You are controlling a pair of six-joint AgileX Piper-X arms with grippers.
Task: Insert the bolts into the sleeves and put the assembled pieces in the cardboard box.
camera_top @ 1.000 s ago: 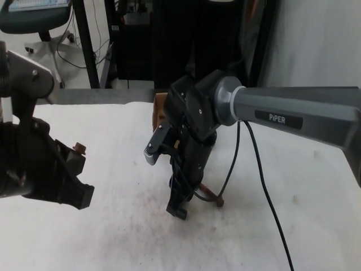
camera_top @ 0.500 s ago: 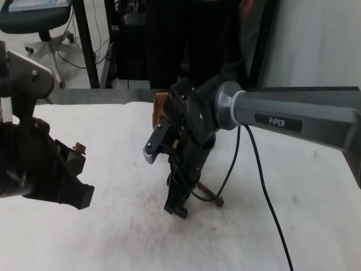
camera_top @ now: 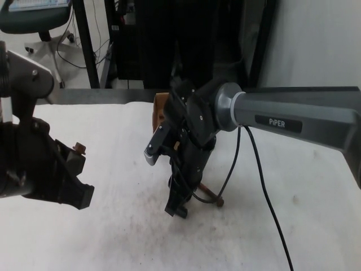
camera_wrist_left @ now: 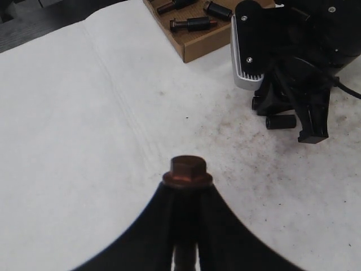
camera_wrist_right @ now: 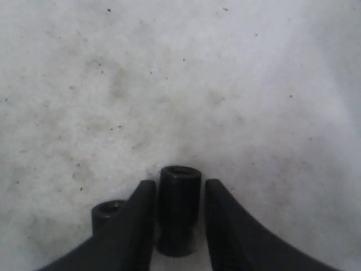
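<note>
My left gripper [camera_wrist_left: 186, 191] is shut on a copper-coloured bolt [camera_wrist_left: 187, 169], hex head outward, held above the white bench at the left [camera_top: 79, 149]. My right gripper [camera_wrist_right: 179, 195] points down at the bench middle [camera_top: 176, 211], its fingers closed against a black sleeve [camera_wrist_right: 179, 217]. A second black sleeve [camera_wrist_right: 107, 212] lies right beside one finger, also seen as the sleeve [camera_wrist_left: 281, 121] on the cloth. The cardboard box [camera_wrist_left: 198, 49] behind the right arm holds several dark assembled pieces [camera_wrist_left: 192, 24].
A loose copper bolt [camera_top: 212, 195] lies on the bench just behind the right gripper. A black cable [camera_top: 265, 197] trails from the right arm across the bench. White cloth [camera_top: 113, 237] covers the near bench.
The right arm's wrist shifted only slightly over the same spot. The left arm and its bolt have not moved.
</note>
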